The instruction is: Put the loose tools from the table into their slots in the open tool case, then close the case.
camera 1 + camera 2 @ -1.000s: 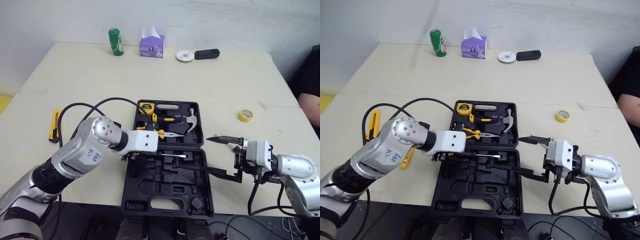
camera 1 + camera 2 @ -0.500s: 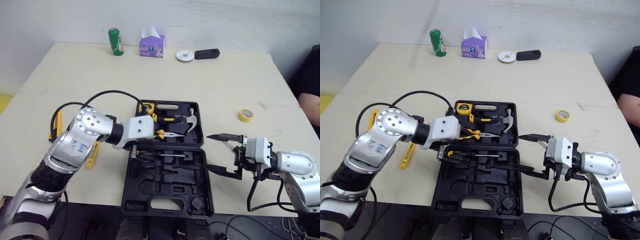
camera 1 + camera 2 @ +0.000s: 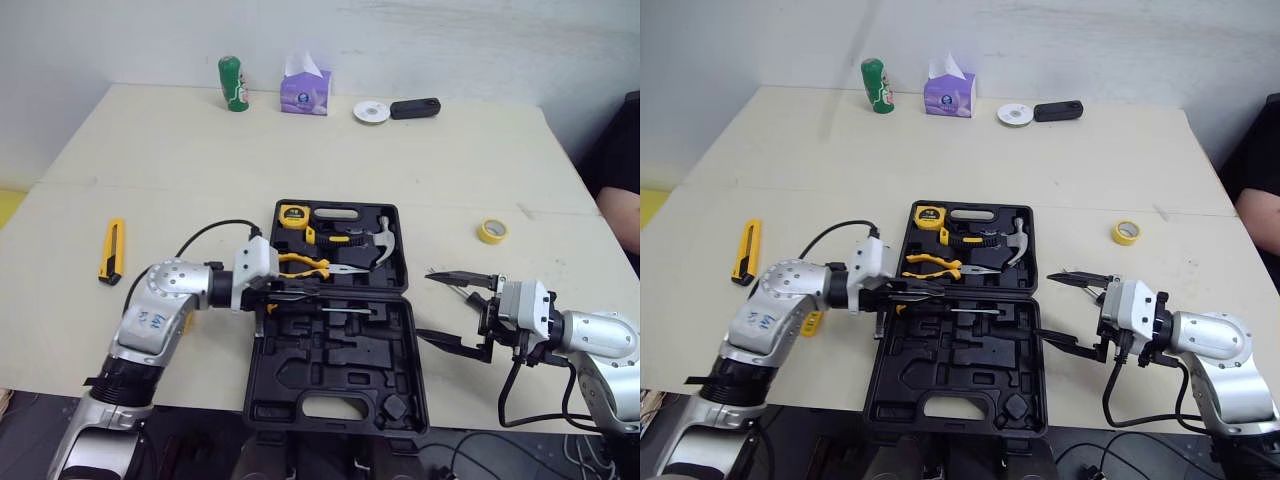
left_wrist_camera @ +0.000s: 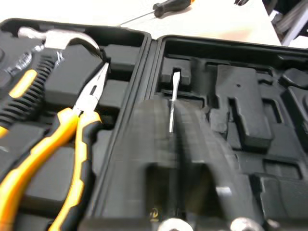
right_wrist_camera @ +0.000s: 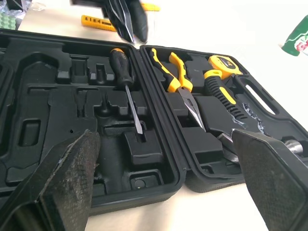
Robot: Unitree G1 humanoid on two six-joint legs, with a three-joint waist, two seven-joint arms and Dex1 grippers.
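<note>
Tool case (image 3: 400, 360) lies open flat at the middle of the worktop's (image 3: 180, 170) front edge, with one half toward the back and one toward the front.

Left gripper (image 3: 305, 296): at the case's left side, level with the hinge and pointing right across it. It is nearly closed. It is clear of the stowed screwdriver (image 5: 119, 60), which lies in its slot in the front half, just in front of the hinge, blade toward the right.

Right gripper (image 3: 424, 304): just beside the case's right wall, spread wide, with nothing in it.

Back half of the case:
- tape measure (image 3: 292, 213) in the back left corner
- hammer (image 3: 378, 240) at the right side
- pliers (image 3: 305, 265) along the hinge side, nose pointing right

Loose on the worktop:
- utility knife (image 3: 112, 249) near the left edge, well apart from the case
- yellow strip tool (image 3: 812, 322) just left of the case, partly under your left arm
- loose screwdriver (image 4: 168, 6), black and orange handle, off the case's right side and near the right gripper

Other items:
- tape roll (image 3: 491, 231) toward the right edge
- green can (image 3: 232, 83), tissue box (image 3: 305, 92), white disc (image 3: 370, 111) and black device (image 3: 414, 107) in a row along the back edge
</note>
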